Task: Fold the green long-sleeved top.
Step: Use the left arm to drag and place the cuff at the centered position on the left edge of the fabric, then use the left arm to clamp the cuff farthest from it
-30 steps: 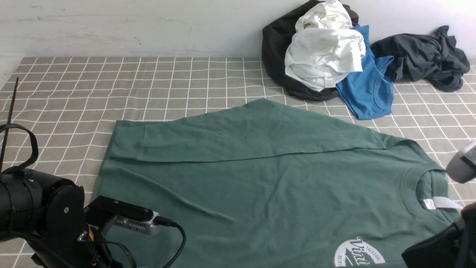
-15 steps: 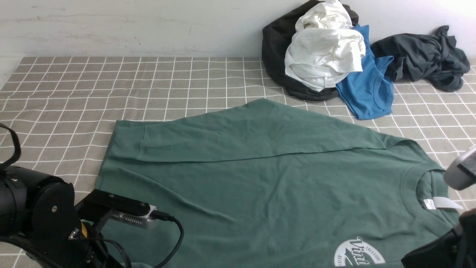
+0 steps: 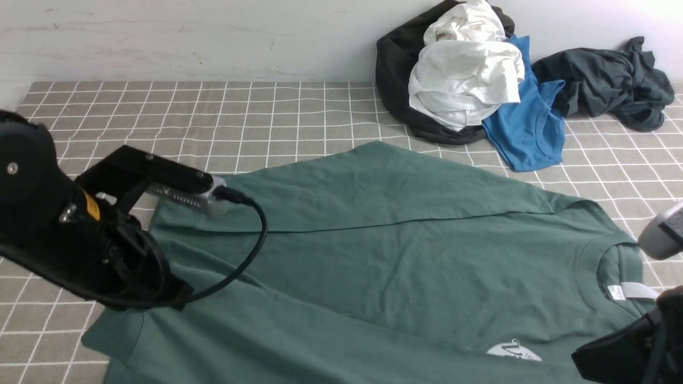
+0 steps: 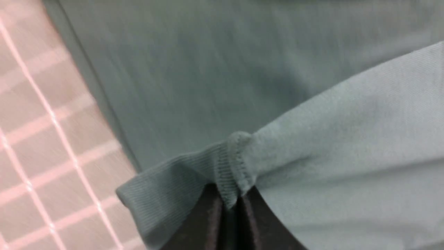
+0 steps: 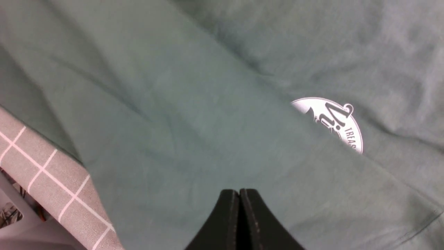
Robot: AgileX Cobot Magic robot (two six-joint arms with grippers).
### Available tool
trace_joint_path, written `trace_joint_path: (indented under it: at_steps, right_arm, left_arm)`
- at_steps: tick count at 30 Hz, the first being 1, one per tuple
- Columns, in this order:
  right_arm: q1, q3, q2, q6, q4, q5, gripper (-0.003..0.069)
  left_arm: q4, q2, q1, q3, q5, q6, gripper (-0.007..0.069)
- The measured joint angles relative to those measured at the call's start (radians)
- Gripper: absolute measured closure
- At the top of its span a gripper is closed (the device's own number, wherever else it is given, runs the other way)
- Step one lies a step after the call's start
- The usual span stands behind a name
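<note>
The green long-sleeved top [image 3: 405,256] lies spread on the checked cloth, its neck with the white label [image 3: 632,292] to the right. The far sleeve [image 3: 347,186] is folded over the body. The near sleeve [image 3: 299,341] lies across the front and covers the lower part of the white logo [image 3: 513,352]. My left gripper [image 4: 229,205] is shut on this sleeve's ribbed cuff [image 4: 229,166] and holds it raised; in the front view its end shows below the gripper. My right gripper [image 5: 239,191] is shut and empty over green fabric near the logo [image 5: 333,118].
A pile of clothes sits at the back right against the wall: a black garment [image 3: 395,69], white ones [image 3: 464,74], a blue top [image 3: 528,128] and a dark grey garment [image 3: 608,80]. The checked cloth [image 3: 213,117] stretches back left. Its near edge shows in the right wrist view [image 5: 34,156].
My left arm has risen and moved away from me, drawing the near sleeve over the top's body. The sleeve now hides part of the logo. The right arm has barely moved.
</note>
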Motion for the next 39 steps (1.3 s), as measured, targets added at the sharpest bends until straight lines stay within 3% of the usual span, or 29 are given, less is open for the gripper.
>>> trace_joint_path:
  at_steps: [10,17,24,25,29,39]
  right_arm:
    - [0.000,0.000,0.000,0.000,-0.026,-0.001,0.0673]
    - [0.000,0.000,0.000,0.019,-0.055,0.003,0.0673]
    - [0.000,0.000,0.000,0.075,-0.125,0.003,0.0673]
    - [0.000,-0.010,0.000,0.092,-0.145,0.006,0.0673]
    - [0.000,-0.050,0.000,0.121,-0.182,0.007,0.0673]
    - [0.000,-0.085,0.011,0.129,-0.217,-0.032,0.0673]
  left_arm:
    - [0.077,0.279,0.000,-0.130,-0.027,-0.003,0.0601]
    - [0.135,0.396,0.000,-0.136,-0.112,-0.071,0.0569]
    - [0.160,0.453,0.025,-0.147,-0.135,-0.099,0.0406]
    - [0.161,0.462,0.042,-0.165,-0.127,-0.102,0.0347]
    - [0.153,0.466,0.078,-0.243,-0.104,-0.103,0.0243]
    - [-0.017,0.580,0.219,-0.524,-0.110,-0.056,0.0198]
